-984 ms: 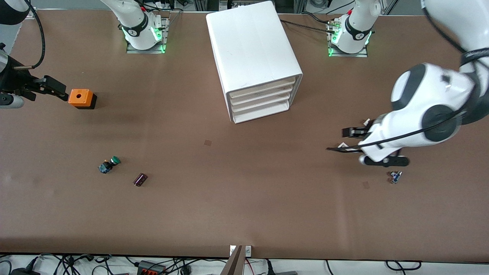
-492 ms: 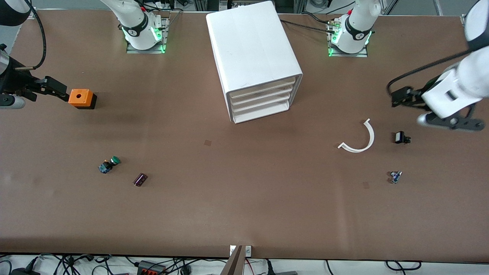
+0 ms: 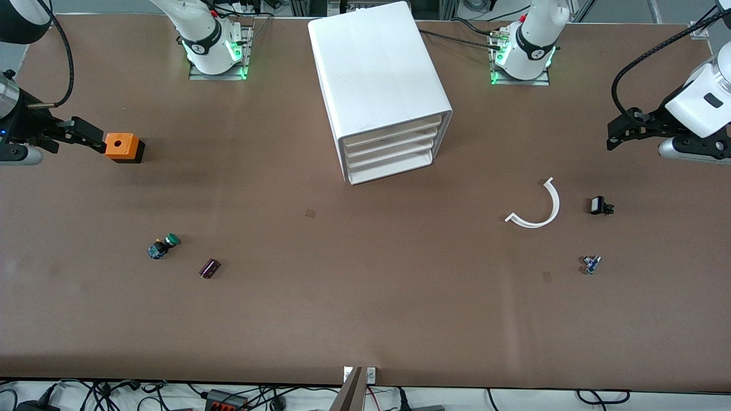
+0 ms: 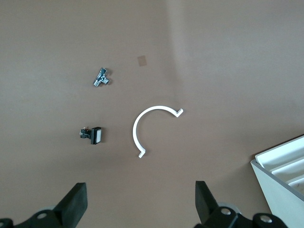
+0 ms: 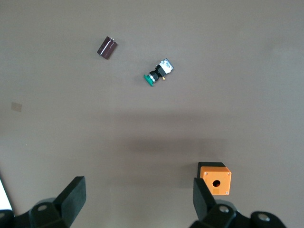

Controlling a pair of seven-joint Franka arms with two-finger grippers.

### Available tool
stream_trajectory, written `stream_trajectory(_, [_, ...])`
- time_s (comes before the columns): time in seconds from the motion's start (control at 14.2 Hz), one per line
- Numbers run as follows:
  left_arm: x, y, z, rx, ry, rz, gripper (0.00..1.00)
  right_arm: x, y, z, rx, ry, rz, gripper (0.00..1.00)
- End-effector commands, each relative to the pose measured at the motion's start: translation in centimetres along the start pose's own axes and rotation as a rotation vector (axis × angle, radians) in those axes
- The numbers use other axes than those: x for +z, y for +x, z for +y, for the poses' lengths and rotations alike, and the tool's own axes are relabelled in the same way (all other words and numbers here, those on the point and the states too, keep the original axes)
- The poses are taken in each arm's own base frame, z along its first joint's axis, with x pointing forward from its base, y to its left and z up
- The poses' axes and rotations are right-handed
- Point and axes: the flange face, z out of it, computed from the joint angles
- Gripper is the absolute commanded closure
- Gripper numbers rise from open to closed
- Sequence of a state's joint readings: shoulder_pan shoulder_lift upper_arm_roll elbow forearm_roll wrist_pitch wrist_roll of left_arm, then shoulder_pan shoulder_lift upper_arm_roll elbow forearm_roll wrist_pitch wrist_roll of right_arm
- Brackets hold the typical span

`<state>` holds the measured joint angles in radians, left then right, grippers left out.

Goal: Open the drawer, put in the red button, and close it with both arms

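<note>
Most of both arms is cut off at the picture edges, so you see little more than their wrists and hands. Your left gripper (image 3: 618, 132) hangs wide open and empty over bare table at the left arm's end. Below its spread fingertips (image 4: 76, 202) lie a thin white plastic half-ring (image 3: 537, 208) and a little black block with a white face (image 3: 598, 205), with a small blue-and-silver part (image 3: 590, 264) lying past both, farther from the hand. That part has no red cap, so it is not the red button. Your right gripper (image 3: 85, 134) is also fully spread with nothing in it, one fingertip (image 5: 202, 194) high above the table, only overlapping in view the orange box with a round hole on top (image 3: 121, 146). Farther out from that hand lie a green-capped push-button (image 3: 163, 246) and a dark purple cylinder (image 3: 209, 268); any print on them is too small to read. The white four-drawer cabinet (image 3: 380, 85) stands between the arm bases, well apart from both hands, all drawers pushed in; the left wrist view catches only its corner.
</note>
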<state>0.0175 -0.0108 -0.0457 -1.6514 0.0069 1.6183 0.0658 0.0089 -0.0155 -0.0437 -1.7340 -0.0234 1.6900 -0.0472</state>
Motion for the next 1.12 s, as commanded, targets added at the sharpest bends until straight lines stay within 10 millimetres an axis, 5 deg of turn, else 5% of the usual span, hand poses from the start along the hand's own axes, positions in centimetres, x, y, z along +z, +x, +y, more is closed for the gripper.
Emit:
stream_trajectory(0.0, [0.3,-0.4,-1.0,-0.007,-0.012,0.008,0.0,-1.5,-1.1,0.0,0.004,0.0,0.032,0.0])
stream_trajectory(1.05, [-0.2,0.0,1.0,0.026,-0.011,0.014,0.0,-1.7,-1.0,0.0,0.007,0.0,0.03,0.0])
